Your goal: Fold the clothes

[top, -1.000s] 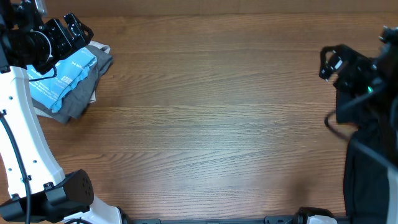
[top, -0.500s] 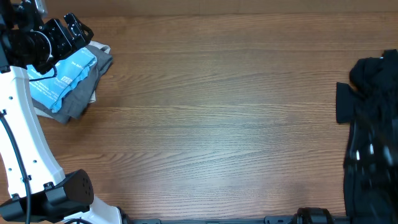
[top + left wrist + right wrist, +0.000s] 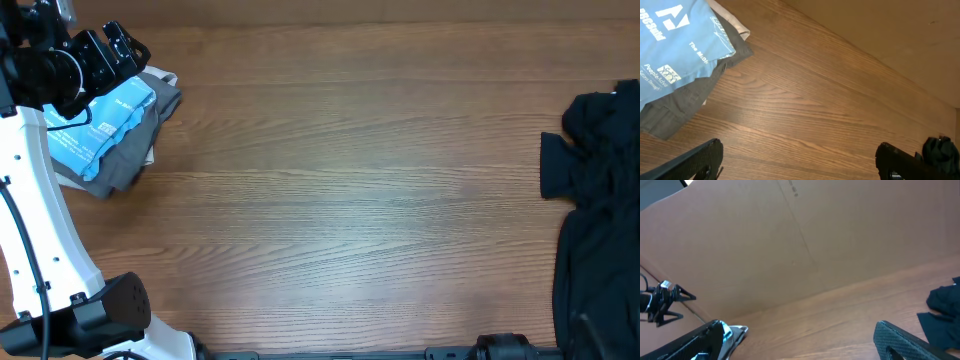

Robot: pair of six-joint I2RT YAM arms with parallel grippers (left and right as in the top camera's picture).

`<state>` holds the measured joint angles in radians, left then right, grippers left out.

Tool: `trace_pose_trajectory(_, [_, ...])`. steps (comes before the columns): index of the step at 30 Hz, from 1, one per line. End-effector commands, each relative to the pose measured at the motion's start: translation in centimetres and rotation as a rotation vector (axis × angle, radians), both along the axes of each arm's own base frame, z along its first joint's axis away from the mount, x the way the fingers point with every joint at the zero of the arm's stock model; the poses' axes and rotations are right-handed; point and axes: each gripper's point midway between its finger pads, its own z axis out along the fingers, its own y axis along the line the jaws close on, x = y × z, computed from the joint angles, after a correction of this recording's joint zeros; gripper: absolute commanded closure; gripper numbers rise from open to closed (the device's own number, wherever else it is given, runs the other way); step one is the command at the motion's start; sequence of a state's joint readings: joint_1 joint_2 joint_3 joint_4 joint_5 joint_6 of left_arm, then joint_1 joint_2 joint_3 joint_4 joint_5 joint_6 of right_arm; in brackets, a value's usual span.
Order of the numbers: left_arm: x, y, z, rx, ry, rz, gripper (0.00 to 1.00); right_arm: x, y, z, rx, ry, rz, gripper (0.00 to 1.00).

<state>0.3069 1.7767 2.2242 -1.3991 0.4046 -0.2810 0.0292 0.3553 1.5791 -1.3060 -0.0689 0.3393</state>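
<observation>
The clothes, a light blue T-shirt [image 3: 100,125] with small white print, lie folded on top of a grey garment [image 3: 125,165] at the table's far left. In the left wrist view the T-shirt [image 3: 675,45] fills the upper left corner. My left gripper [image 3: 125,48] hovers just behind the pile, open, and in its own view the gripper [image 3: 799,150] has only bare wood between its fingers. My right gripper [image 3: 799,327] is open and empty, looking across the table from the right. It is out of the overhead view.
A heap of black cloth [image 3: 600,200] lies at the table's right edge, also seen as black cloth [image 3: 945,312] in the right wrist view. A brown cardboard wall [image 3: 815,240] stands behind the table. The white base of the left arm [image 3: 40,230] stands at the front left.
The right arm has pulled away toward the front and out of the overhead view, uncovering the black cloth. The left arm and the folded pile have not moved.
</observation>
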Motion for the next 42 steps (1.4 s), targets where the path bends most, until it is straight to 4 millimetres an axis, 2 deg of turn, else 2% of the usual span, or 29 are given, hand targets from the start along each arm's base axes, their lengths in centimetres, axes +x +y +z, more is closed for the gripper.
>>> trace_pose_trajectory(1, [0.2, -0.3, 0.0, 0.002, -0.003, -0.014, 0.0, -0.8, -0.3, -1.8, -0.006, -0.006, -0.007, 0.0])
trace_pose_trajectory(2, [0.2, -0.3, 0.0, 0.002, -0.003, -0.014, 0.0, -0.9, -0.3, -2.5, -0.005, 0.0, -0.007, 0.0])
trace_pose_trajectory(4, [0.2, -0.3, 0.0, 0.003, -0.003, -0.015, 0.0, -0.7, -0.3, -5.4, 0.008, 0.02, -0.007, 0.0])
trace_pose_trajectory(10, [0.2, -0.3, 0.0, 0.002, -0.003, -0.014, 0.0, 0.8, -0.2, -9.0, 0.032, 0.014, -0.007, 0.0])
trace_pose_trajectory(11, [0.2, -0.3, 0.0, 0.002, -0.003, -0.014, 0.0, 1.8, -0.2, -10.2, 0.034, 0.023, -0.009, 0.0])
trace_pose_trajectory(14, [0.2, -0.3, 0.0, 0.002, -0.003, -0.014, 0.0, 3.5, -0.1, -11.1, 0.034, 0.041, -0.008, 0.0])
trace_pose_trajectory(17, [0.2, -0.3, 0.0, 0.003, -0.003, -0.015, 0.0, 5.9, 0.0, -11.2, 0.035, 0.008, -0.007, 0.0])
trace_pose_trajectory(18, [0.2, -0.3, 0.0, 0.003, -0.003, -0.015, 0.0, 7.4, 0.0, -11.0, 0.036, -0.028, -0.007, 0.0])
trace_pose_trajectory(22, [0.2, -0.3, 0.0, 0.002, -0.003, -0.014, 0.0, 10.4, 0.2, -11.5, 0.039, -0.084, -0.007, 0.0])
trace_pose_trajectory(28, [0.2, -0.3, 0.0, 0.003, -0.003, -0.015, 0.0, 14.7, 0.4, -13.6, 0.042, -0.17, -0.003, 0.0])
trace_pose_trajectory(34, [0.2, -0.3, 0.0, 0.003, -0.003, -0.015, 0.0, 17.2, 0.4, -16.3, 0.045, -0.227, -0.003, 0.0])
trace_pose_trajectory(42, [0.2, -0.3, 0.0, 0.003, -0.003, -0.015, 0.0, 18.3, -0.1, -17.7, 0.052, -0.315, -0.036, 0.0])
